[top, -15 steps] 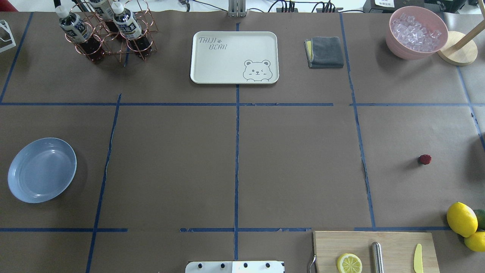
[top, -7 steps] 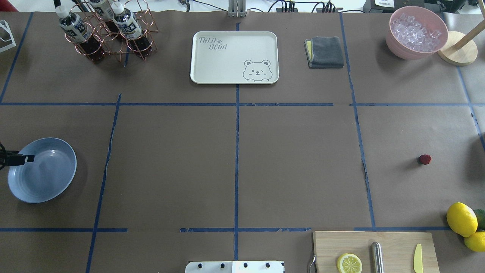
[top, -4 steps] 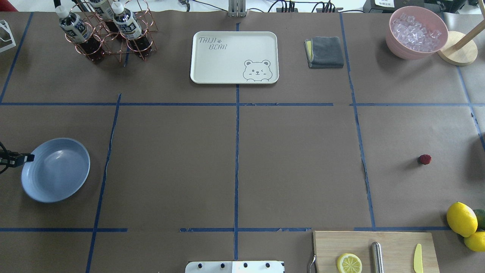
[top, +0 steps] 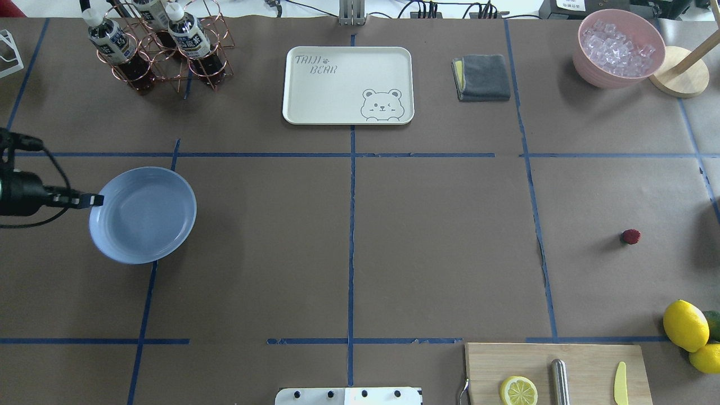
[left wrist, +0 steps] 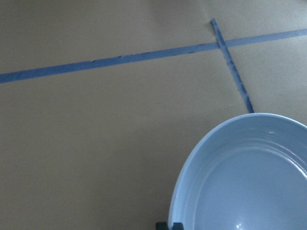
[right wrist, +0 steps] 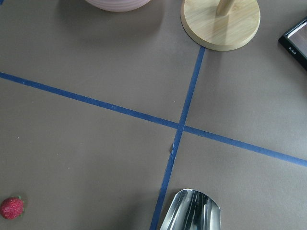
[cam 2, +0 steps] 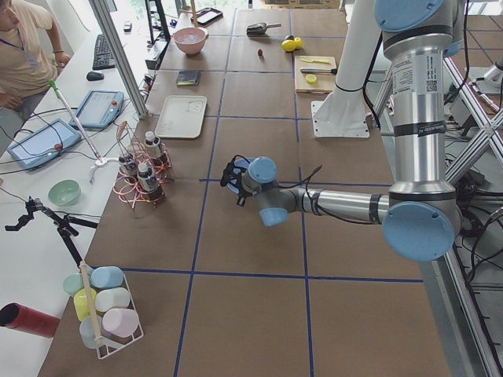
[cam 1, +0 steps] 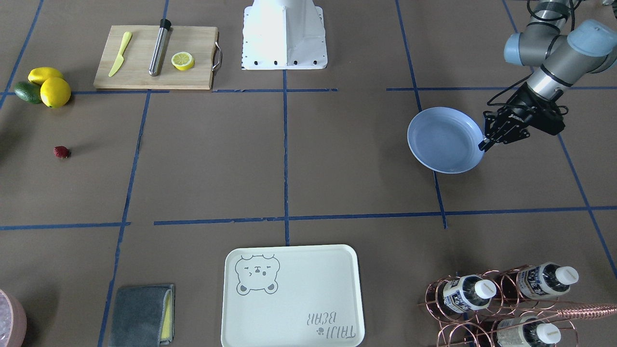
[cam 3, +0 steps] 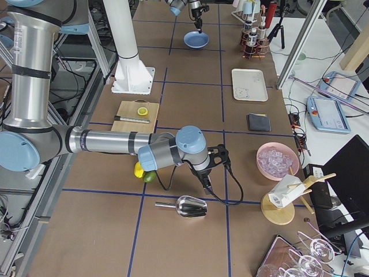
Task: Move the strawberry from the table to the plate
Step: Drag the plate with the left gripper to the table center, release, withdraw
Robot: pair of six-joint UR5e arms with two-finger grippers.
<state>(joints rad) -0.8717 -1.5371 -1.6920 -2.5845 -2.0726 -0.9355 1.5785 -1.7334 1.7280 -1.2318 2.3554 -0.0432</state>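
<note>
The strawberry (top: 630, 237) lies alone on the brown table (top: 439, 236) at the right, also seen as strawberry (cam 1: 61, 152) and at the lower left of the right wrist view, strawberry (right wrist: 11, 208). The light-blue plate (top: 143, 216) is held up at the left, and my left gripper (top: 93, 199) is shut on its near-left rim. In the front view the gripper (cam 1: 483, 144) pinches the plate (cam 1: 443, 140) edge. My right gripper (cam 3: 207, 186) shows only in the exterior right view, hanging low over the table near the lemons; I cannot tell if it is open or shut.
A cream bear tray (top: 348, 84), a copper bottle rack (top: 163, 45), a grey cloth (top: 482, 77) and a pink bowl of ice (top: 617, 48) line the far side. Lemons (top: 686, 325) and a cutting board (top: 557, 371) sit near right. A metal scoop (right wrist: 192, 211) lies by the right gripper.
My left gripper came in from the left, took the plate by its rim and carried it rightward and toward the far side. The strawberry stayed where it was.
</note>
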